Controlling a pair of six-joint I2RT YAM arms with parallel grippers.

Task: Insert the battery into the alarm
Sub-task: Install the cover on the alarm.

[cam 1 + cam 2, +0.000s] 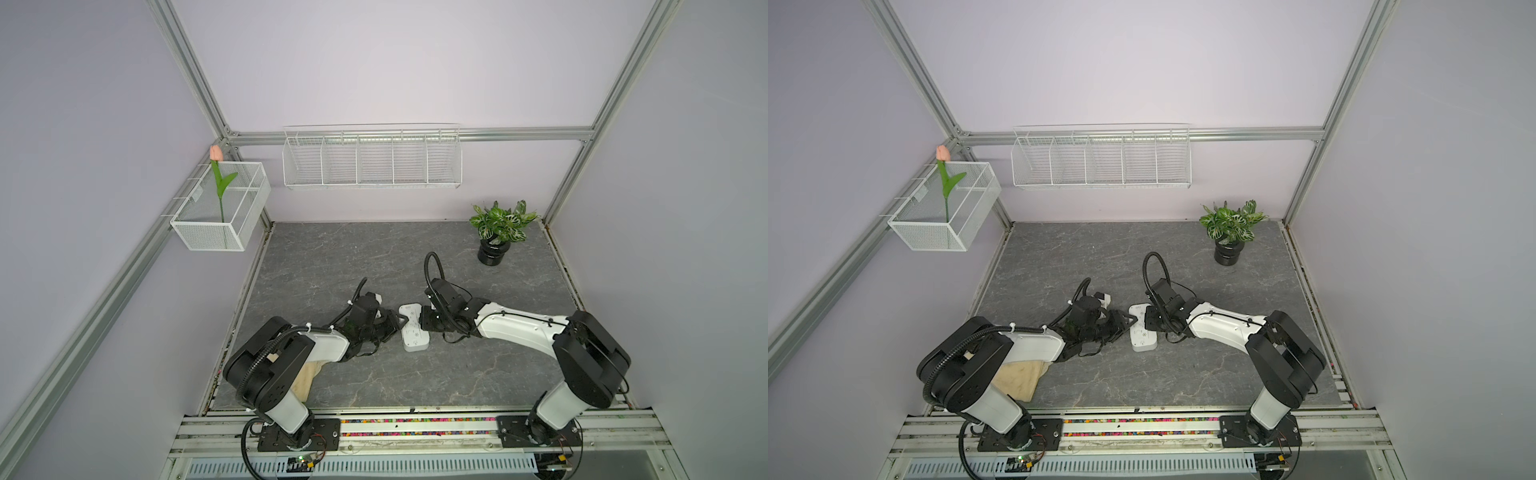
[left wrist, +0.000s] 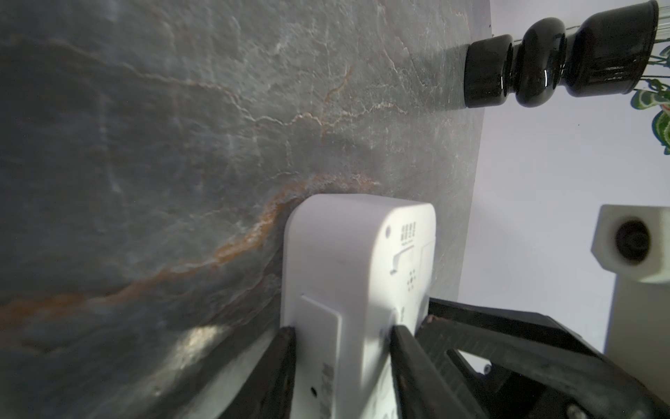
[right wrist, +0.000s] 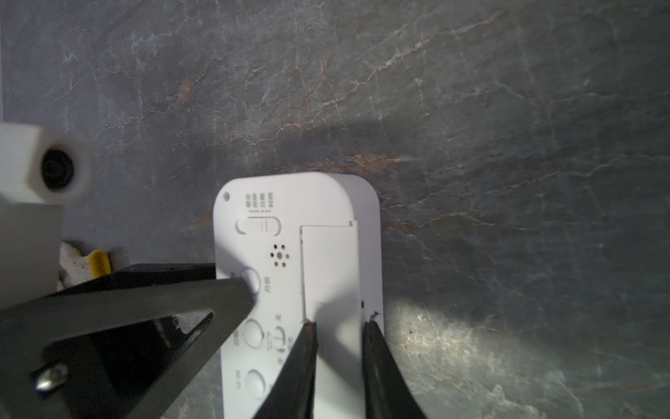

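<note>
The white alarm (image 1: 413,328) (image 1: 1143,328) is held just above the grey stone table with its back up, between the two arms. My left gripper (image 1: 400,322) (image 2: 342,330) is shut on the alarm (image 2: 344,254), one finger under it and one on its back. My right gripper (image 1: 422,323) (image 3: 339,323) comes from the opposite side. Its fingers are closed on the two long edges of the thin white cover strip (image 3: 330,261), which lies flat in the alarm's back (image 3: 261,225). The battery is hidden.
A potted plant in a black vase (image 1: 496,232) stands at the back right of the table. A beige cloth (image 1: 305,374) lies under the left arm. White wire baskets (image 1: 372,160) (image 1: 220,208) hang on the walls, one of them with a tulip.
</note>
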